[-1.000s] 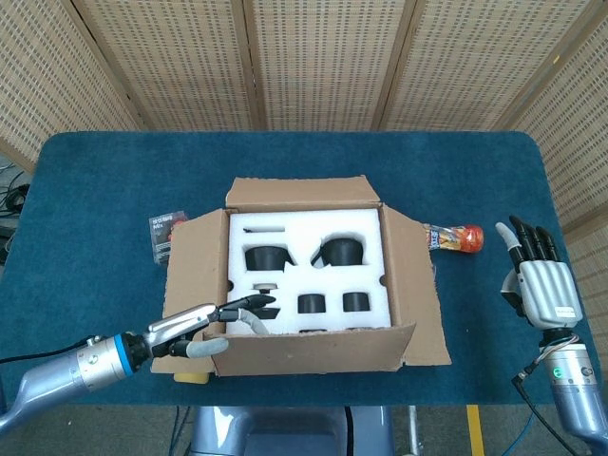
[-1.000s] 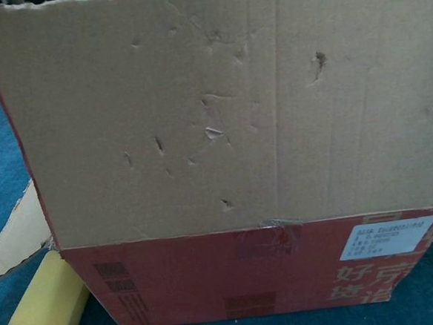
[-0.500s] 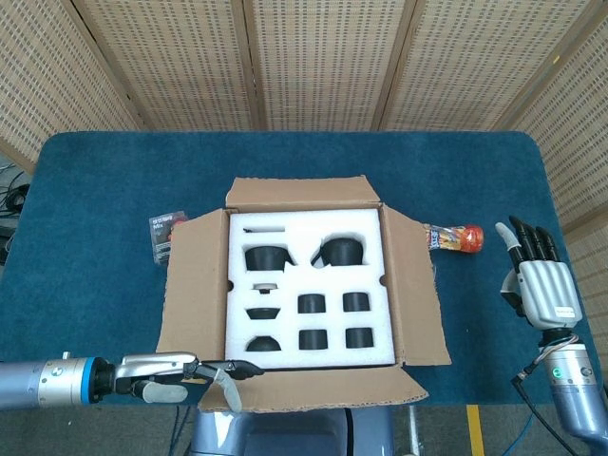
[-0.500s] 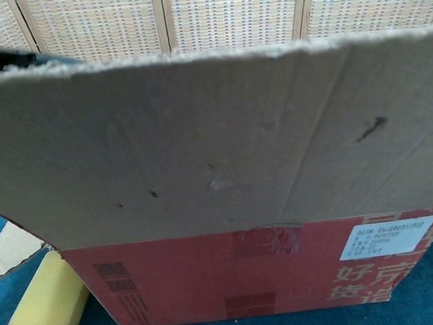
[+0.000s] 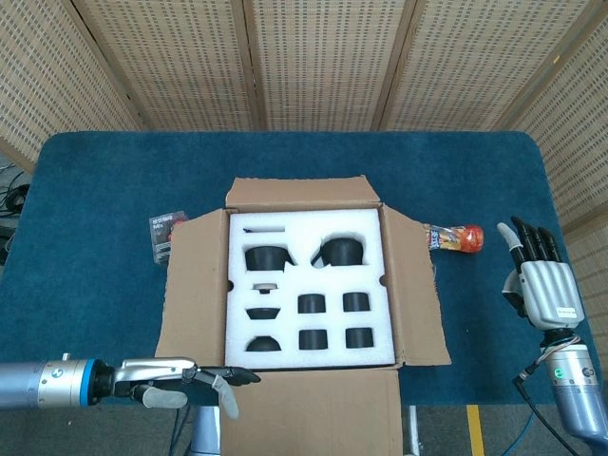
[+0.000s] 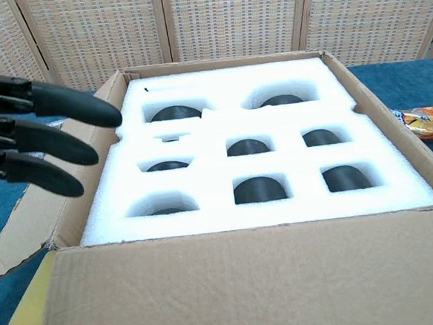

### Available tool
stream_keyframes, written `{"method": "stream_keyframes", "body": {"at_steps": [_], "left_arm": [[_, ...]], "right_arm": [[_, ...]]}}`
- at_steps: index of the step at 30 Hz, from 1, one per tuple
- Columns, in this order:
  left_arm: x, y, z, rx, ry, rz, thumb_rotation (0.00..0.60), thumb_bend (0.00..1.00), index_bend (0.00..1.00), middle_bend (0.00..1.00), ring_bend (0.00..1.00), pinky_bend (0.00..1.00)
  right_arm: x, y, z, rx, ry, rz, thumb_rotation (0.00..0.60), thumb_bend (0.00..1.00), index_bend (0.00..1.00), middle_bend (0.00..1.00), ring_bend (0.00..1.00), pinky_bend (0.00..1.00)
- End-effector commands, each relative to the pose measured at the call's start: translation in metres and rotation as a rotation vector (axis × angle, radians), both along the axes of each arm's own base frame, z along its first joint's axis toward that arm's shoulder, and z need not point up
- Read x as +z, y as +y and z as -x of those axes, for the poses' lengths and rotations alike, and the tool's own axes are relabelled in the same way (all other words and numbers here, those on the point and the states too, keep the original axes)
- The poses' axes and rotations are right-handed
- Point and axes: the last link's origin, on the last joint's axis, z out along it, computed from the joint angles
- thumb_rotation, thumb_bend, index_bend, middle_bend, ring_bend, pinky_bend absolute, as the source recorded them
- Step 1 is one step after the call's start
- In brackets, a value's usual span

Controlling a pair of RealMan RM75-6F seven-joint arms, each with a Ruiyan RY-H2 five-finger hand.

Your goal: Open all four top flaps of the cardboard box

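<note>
The cardboard box [image 5: 304, 285] stands near the middle of the blue table [image 5: 95, 190], and all four of its top flaps are folded outward. The far flap [image 5: 296, 192] leans away behind the box, the left flap [image 5: 195, 280] and the right flap [image 5: 418, 290] lie out to each side, and the near flap [image 5: 309, 413] hangs over the front edge of the table. In the chest view this near flap [image 6: 247, 283] fills the bottom of the picture.

Inside the box sits a white foam insert [image 5: 309, 285] with several pockets, and dark round objects [image 6: 259, 189] rest in them; what they are I cannot tell.

The left hand [image 5: 185, 378] is at the front left corner of the box, beside the near flap. Its fingers [image 6: 47, 137] are stretched out and a little apart, and they hold nothing. The right hand [image 5: 540, 280] is well apart from the box, on its right side, with straight fingers pointing away from the robot, slightly spread, holding nothing.

An orange snack packet [image 5: 454, 237] lies just beside the right flap. A small dark card [image 5: 166, 233] lies beside the left flap. A yellow sponge [image 6: 22, 310] shows under the front left corner of the box.
</note>
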Motion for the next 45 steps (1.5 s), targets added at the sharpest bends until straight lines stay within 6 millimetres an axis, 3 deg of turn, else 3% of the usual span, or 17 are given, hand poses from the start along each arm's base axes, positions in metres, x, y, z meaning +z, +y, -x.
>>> {"method": "stream_keyframes", "body": {"at_steps": [1,13,17,21,28,37,45], "left_arm": [[0.008,0.008,0.002,-0.005,0.004,-0.132,0.085,0.22,0.28,0.00,0.00,0.00],[0.031,0.036,0.043,-0.032,0.303,-0.798,0.092,0.30,0.28,0.00,0.00,0.00],[0.037,0.038,0.064,-0.032,0.451,-1.012,0.229,0.31,0.27,0.00,0.00,0.00],[0.040,0.035,0.086,-0.020,0.597,-1.189,0.281,0.31,0.25,0.00,0.00,0.00],[0.043,0.024,0.117,0.037,0.782,-1.403,0.387,0.31,0.23,0.00,0.00,0.00],[0.050,0.008,0.146,0.123,0.926,-1.561,0.404,0.31,0.22,0.00,0.00,0.00],[0.043,-0.009,0.163,0.149,0.988,-1.640,0.405,0.30,0.22,0.00,0.00,0.00]], "right_arm": [[0.000,0.000,0.000,0.000,0.000,-0.001,0.600,1.00,0.03,0.01,0.00,0.00],[-0.002,-0.001,0.004,-0.012,0.016,-0.009,0.600,1.00,0.03,0.01,0.00,0.00],[-0.004,-0.002,0.006,-0.020,0.024,-0.011,0.600,1.00,0.03,0.01,0.00,0.00],[-0.006,-0.002,0.008,-0.024,0.034,-0.008,0.600,1.00,0.03,0.01,0.00,0.00],[-0.009,-0.001,0.010,-0.023,0.048,0.000,0.600,1.00,0.03,0.01,0.00,0.00],[-0.014,0.003,0.011,-0.018,0.070,0.004,0.600,1.00,0.03,0.01,0.00,0.00],[-0.023,0.010,0.015,-0.030,0.087,0.006,0.600,1.00,0.03,0.01,0.00,0.00]]}}
